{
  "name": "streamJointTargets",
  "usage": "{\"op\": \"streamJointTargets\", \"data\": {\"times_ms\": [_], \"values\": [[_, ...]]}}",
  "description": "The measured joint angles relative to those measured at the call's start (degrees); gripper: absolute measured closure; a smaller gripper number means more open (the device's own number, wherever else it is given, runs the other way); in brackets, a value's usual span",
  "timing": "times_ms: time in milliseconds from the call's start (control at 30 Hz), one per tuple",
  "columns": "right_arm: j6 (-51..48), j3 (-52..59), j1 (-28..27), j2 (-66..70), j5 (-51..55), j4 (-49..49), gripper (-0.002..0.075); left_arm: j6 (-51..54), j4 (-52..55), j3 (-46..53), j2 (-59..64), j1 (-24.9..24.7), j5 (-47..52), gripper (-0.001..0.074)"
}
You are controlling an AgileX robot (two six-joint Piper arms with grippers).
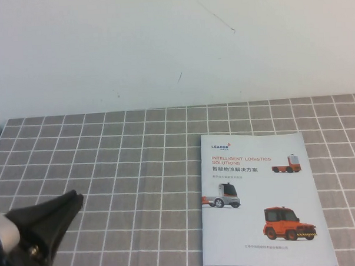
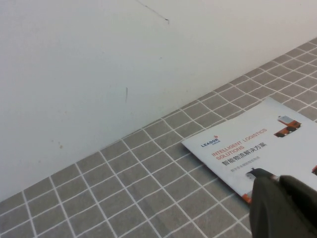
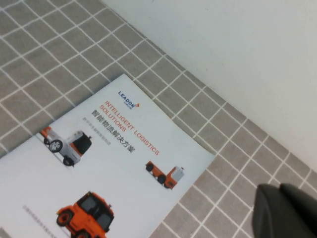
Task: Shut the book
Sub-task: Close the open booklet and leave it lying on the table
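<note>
From the high view, the book (image 1: 260,203) already lies shut and flat, cover up, on the checked cloth (image 1: 107,153) right of middle, so I judge the closing done with nothing left but keeping clear. My left gripper (image 1: 73,201) sits low at the near left, well apart from the book, pinched narrow on nothing. My left wrist view shows that same narrow tip with the printed cover beyond it, and my right wrist view puts my right gripper (image 3: 278,192) over the cloth just off the book's edge, wide or narrow I cannot tell; no container shows anywhere.
</note>
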Motion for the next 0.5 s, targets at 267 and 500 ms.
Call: {"op": "streamJointTargets", "data": {"times_ms": [267, 500], "values": [[4.76, 19.03, 0.0, -23.42, 2.45, -2.78, 0.0727, 0.0, 0.64, 10.41, -3.04, 0.0, -11.1, 0.0738], [10.14, 34.41, 0.0, -40.22, 2.08, -2.84, 0.0727, 0.0, 0.83, 11.55, -3.04, 0.0, -15.23, 0.0738]]}}
